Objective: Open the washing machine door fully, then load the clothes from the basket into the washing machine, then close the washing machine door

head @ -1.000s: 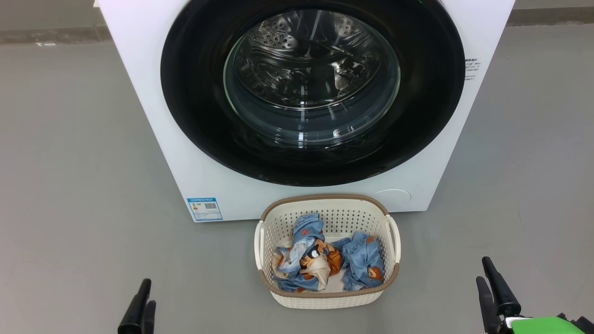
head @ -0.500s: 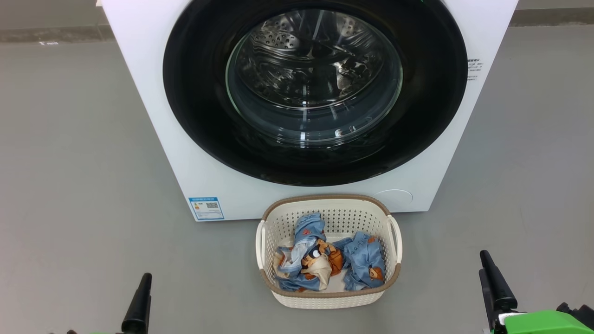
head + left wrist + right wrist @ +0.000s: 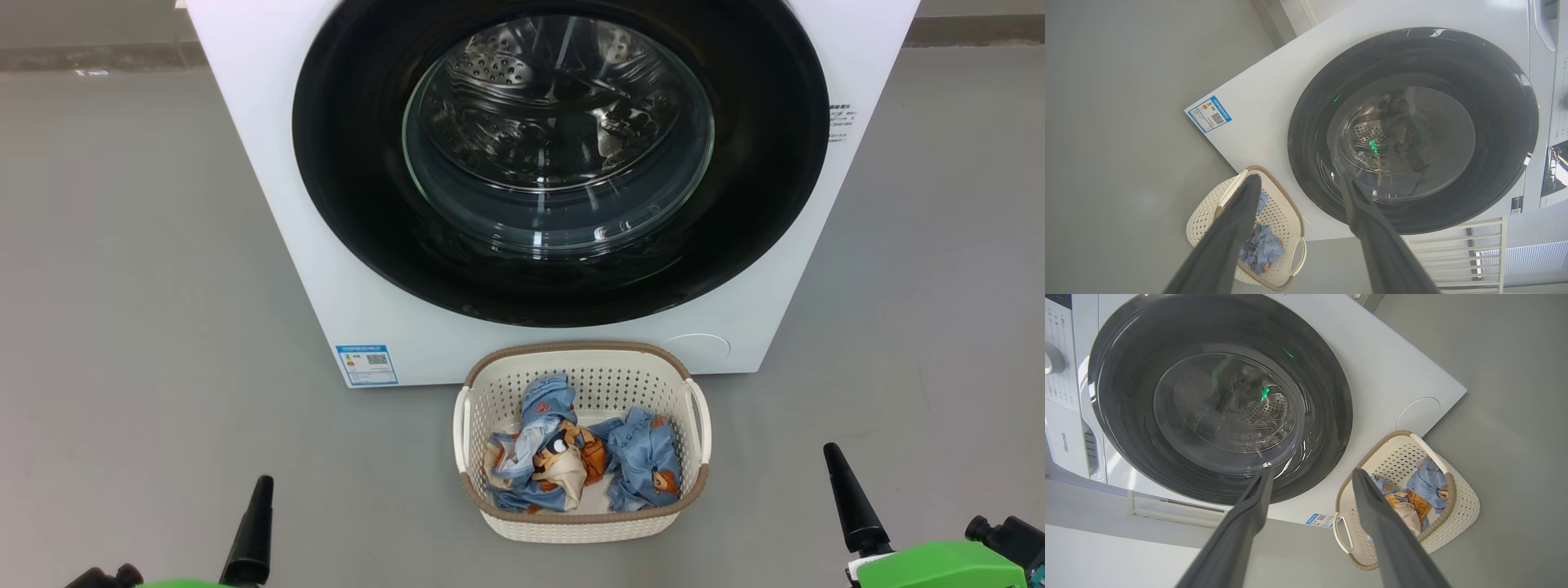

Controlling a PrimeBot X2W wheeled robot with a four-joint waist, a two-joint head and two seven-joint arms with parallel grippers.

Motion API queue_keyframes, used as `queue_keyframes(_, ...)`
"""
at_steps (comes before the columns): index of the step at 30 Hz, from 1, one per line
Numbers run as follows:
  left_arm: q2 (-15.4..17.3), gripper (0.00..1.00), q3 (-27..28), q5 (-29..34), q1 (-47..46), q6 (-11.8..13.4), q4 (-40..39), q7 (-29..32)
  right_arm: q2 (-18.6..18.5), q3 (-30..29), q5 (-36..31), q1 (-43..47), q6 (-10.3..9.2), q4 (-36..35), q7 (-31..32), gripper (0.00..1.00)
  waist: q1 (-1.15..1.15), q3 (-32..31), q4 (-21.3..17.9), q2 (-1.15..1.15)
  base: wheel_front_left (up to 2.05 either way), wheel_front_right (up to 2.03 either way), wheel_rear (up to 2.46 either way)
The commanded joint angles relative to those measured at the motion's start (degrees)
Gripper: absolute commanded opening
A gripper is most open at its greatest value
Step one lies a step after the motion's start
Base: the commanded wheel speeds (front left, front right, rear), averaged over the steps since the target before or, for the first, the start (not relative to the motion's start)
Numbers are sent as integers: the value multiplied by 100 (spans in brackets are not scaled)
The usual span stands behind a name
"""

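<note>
The white washing machine (image 3: 269, 163) stands straight ahead on the floor. Its washing machine door (image 3: 351, 204), a glossy black ring around a clear glass bowl, sits flat against the front; the steel drum shows through the glass. In front stands the cream basket (image 3: 588, 523) with a brown rim. In it lie the clothes (image 3: 571, 461), crumpled light-blue pieces with orange bears. My left gripper (image 3: 1300, 181) is open and empty, left of the basket, one of its fingers (image 3: 253, 523) low in the head view. My right gripper (image 3: 1310, 471) is open and empty, right of the basket.
Grey floor (image 3: 122, 327) spreads on both sides of the machine and basket. A wall base (image 3: 82, 57) runs along the back. A white slatted rack (image 3: 1453, 245) stands beside the machine. The control panel (image 3: 1061, 375) is at the machine's top.
Both grippers have turned at the wrist, so one finger of each shows where two showed. The right one has drifted slightly inward. The whole head picture has shifted a little.
</note>
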Motion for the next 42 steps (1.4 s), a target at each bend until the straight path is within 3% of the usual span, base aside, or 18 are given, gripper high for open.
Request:
queue_keyframes(1, 115, 100, 41, 306, -168, -11, -191, -79, -73, 83, -305, -206, 3, -128, -93, 100, -1, 1, 3, 0, 0, 0, 0)
queue_keyframes(13, 138, 100, -92, 1641, -167, -14, -188, -301, -171, 169, -1283, -196, 4, -171, -311, 100, -1, 11, 21, 0, 0, 0, 0)
queue_keyframes(42, 190, 100, -362, 3482, -158, -18, -312, -779, -304, 427, -3169, -162, 6, -251, -780, 100, -1, 1, 50, 0, 0, 0, 0)
